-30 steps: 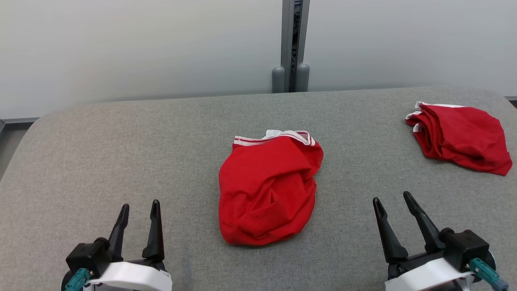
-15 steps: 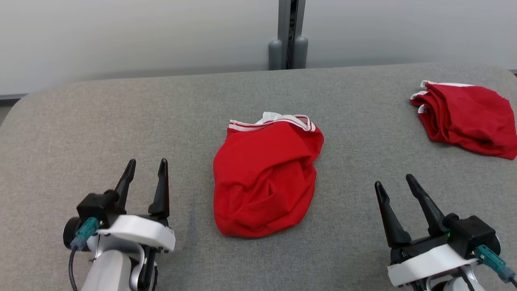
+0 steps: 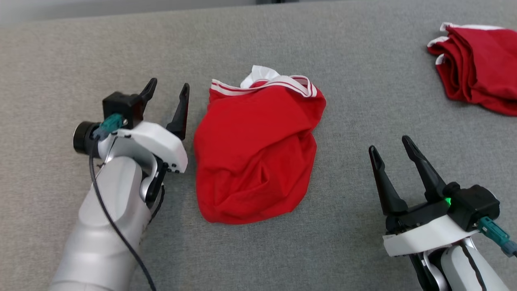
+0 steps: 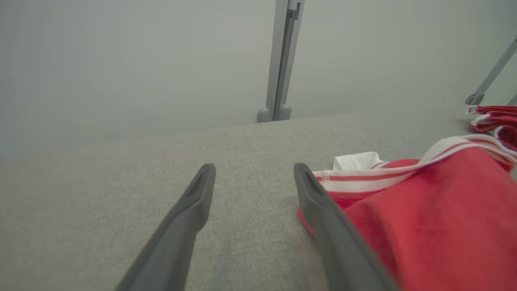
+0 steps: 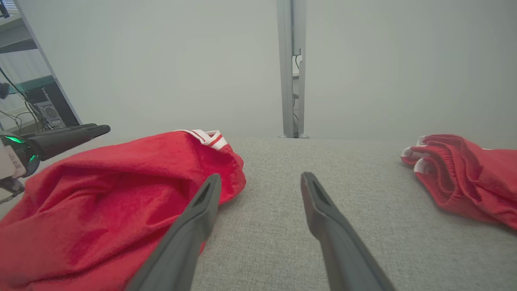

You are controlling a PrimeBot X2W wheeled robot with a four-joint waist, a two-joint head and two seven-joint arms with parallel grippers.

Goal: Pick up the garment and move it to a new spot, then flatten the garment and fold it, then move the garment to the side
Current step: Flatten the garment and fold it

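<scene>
Head view: garment (image 3: 254, 149) lies crumpled mid-table (image 3: 363, 60), so pickup is the step in hand. Left gripper (image 3: 169, 84) sits just beside the waistband (image 3: 262, 83) and right gripper (image 3: 388, 144) stands apart, both wide open and empty. The next move likely calls for pinching the waistband edge.

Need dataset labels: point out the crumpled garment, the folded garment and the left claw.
crumpled garment (image 3: 254, 157), head view, centre of cloth
folded garment (image 3: 480, 66), head view, top layer
left claw (image 3: 169, 84), head view, between fingertips

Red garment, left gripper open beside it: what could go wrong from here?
Left gripper stands open beside the waistband, fabric outside its jaws: closing there may catch nothing.
The garment lies bunched; a pinch may take one layer and lift it twisted.
A second red pile lies to the right: dropping there could mix them.
</scene>
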